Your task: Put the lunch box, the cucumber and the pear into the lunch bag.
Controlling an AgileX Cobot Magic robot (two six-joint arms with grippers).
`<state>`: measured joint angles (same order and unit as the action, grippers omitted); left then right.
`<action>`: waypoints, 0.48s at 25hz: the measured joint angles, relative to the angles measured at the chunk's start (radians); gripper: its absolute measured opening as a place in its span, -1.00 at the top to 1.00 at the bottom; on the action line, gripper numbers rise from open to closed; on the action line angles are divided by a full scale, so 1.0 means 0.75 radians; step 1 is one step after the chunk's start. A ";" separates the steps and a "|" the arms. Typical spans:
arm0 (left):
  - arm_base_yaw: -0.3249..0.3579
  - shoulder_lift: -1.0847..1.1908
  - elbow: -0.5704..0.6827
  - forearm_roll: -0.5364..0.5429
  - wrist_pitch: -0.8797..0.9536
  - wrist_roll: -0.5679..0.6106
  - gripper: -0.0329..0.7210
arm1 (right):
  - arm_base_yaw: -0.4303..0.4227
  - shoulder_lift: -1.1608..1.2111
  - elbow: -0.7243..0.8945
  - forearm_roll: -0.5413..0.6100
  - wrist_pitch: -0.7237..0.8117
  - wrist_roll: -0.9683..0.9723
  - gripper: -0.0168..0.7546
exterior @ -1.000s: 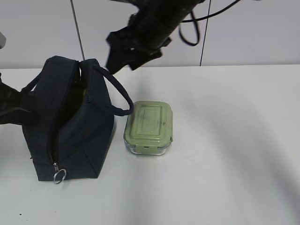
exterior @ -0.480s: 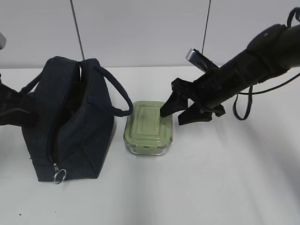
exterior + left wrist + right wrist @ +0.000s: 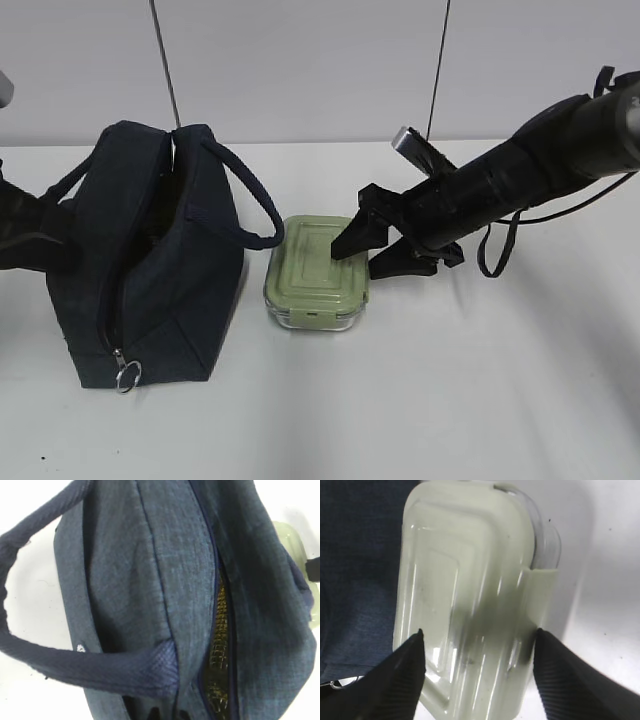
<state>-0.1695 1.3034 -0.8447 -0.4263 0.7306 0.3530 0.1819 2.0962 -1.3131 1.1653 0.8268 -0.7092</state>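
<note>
At the lunch box: my right pincer (image 3: 372, 250) hangs over the right end of the lid, jaws spread wide.
Right pincer state: released; in the right wrist view the two fingers (image 3: 400, 677) straddle the lid, and whether they touch it I cannot tell.
Right pincer load: none.
Lunch box (image 3: 318, 272) position: flat on the bench (image 3: 480, 380), lid clipped on, just beside the right wall of the lunch bag (image 3: 150, 260).
Lunch bag state: upright, zipper open along the top, one loop handle drooping toward the lunch box.
Left pincer: visible at the left edge of the exterior high view; my left arm is at the bag's left side, state undetermined.
Cucumber and pear: not visible on the bench; the bag's interior is too dark to confirm.
Progress, as judged: lunch box not yet packed; grasp, lift and insertion are left.
</note>
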 joint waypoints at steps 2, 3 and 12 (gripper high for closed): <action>0.000 0.000 0.000 0.000 0.003 0.000 0.95 | 0.000 0.000 0.000 0.000 0.000 -0.005 -0.41; 0.000 0.000 0.000 0.000 0.003 0.000 0.95 | 0.000 0.000 0.000 0.000 -0.002 -0.008 -0.41; 0.000 0.000 0.000 0.000 0.008 0.000 0.95 | 0.000 0.050 0.000 0.023 -0.023 -0.051 -0.43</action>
<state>-0.1695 1.3034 -0.8447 -0.4263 0.7366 0.3530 0.1819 2.1334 -1.3131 1.1825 0.8092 -0.7472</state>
